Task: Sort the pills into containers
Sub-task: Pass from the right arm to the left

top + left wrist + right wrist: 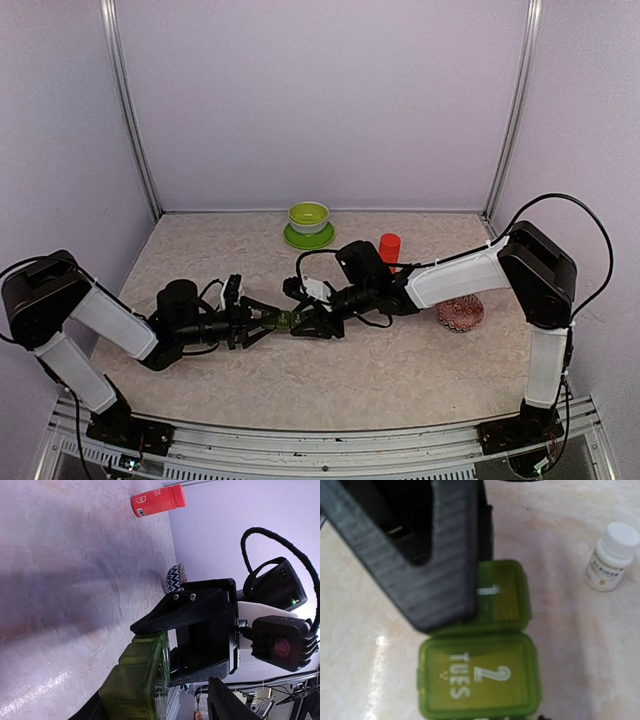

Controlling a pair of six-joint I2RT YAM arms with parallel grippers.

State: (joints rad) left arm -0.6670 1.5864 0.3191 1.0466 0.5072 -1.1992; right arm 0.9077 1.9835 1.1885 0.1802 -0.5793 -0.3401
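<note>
Mid-table, where the two arms met head-on, the right pincer (299, 319) was clamped across the end compartment of the green pill box (477, 680), one black finger of the left pincer lying over the lid marked 1. From that grip the box ran straight out past the fingertips, its long axis on the line between the two arms. The end with the lid marked 1 therefore pointed at the left pincer (266, 323).

That pincer stood with its jaws parted, straddling the box's free end. One finger looked to be against the box wall while the other stood clear of it, so it appeared released rather than gripping. Both lids in view were down, and no pills could be seen.

A white bottle (612, 555) stood near the right pincer, off to one side. A red bottle (158, 500) and a patterned bowl (176, 577) sat well behind it.

The left pincer was the nearer to the compartment marked 1. With the box lying end-on to it and the right side steadying, any lid-lifting would probably fall to the left.
</note>
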